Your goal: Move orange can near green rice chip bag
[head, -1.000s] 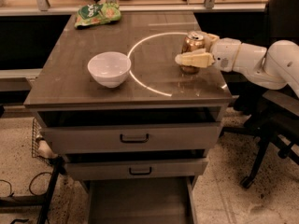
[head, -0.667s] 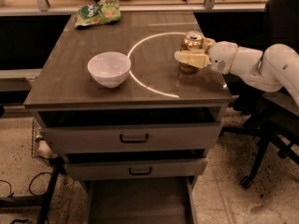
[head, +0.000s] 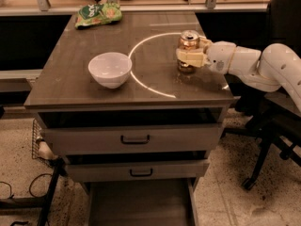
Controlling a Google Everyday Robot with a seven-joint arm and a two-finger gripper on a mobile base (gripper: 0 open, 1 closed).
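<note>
The orange can stands upright on the right part of the brown table, its silver top showing. My gripper reaches in from the right on a white arm, and its pale fingers wrap around the can's lower half, shut on it. The green rice chip bag lies flat at the table's far left corner, well away from the can.
A white bowl stands left of centre on the table. A bright curved light reflection runs across the top. Three drawers sit below. A dark office chair stands to the right, and a shelf edge runs behind the table.
The gripper and the can have shifted slightly left and toward the table's centre. The bowl and the bag have not moved.
</note>
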